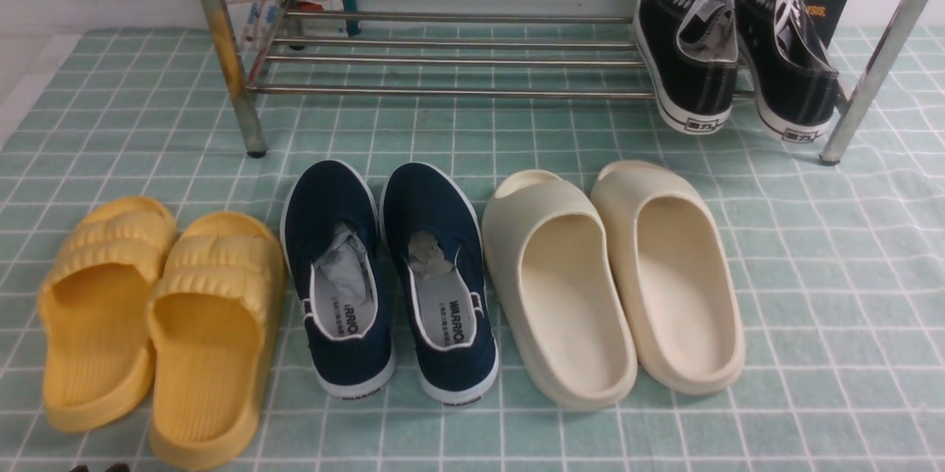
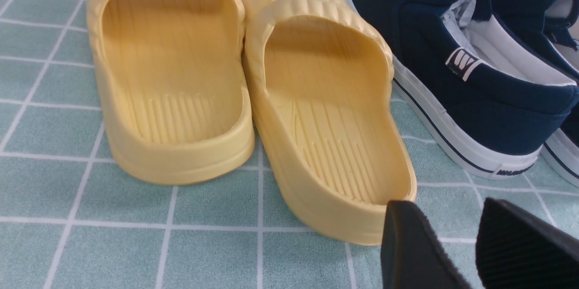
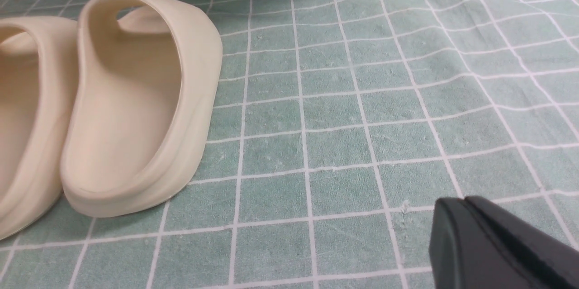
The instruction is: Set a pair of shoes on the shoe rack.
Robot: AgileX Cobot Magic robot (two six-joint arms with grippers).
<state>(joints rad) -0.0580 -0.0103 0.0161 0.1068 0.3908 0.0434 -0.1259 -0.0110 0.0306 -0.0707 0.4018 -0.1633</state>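
Note:
The two black canvas sneakers [image 1: 690, 51] [image 1: 786, 58] stand side by side on the lower rails of the silver shoe rack [image 1: 458, 91], at its right end, heels toward me. My left gripper [image 2: 445, 216] is open and empty, low over the cloth just behind the heel of a yellow slide [image 2: 325, 112]. Its fingertips [image 1: 96, 467] barely show at the front view's bottom edge. My right gripper [image 3: 466, 203] is shut and empty, low over the bare cloth to the right of the cream slides [image 3: 131, 99]. It does not show in the front view.
Three pairs stand in a row before the rack: yellow slides [image 1: 159, 317], navy slip-ons [image 1: 391, 272], cream slides [image 1: 613, 272]. A green checked cloth [image 1: 834, 295] covers the floor. The rack's right leg [image 1: 875, 66] and rust-yellowed left leg [image 1: 229, 58] stand on it. A wall is behind.

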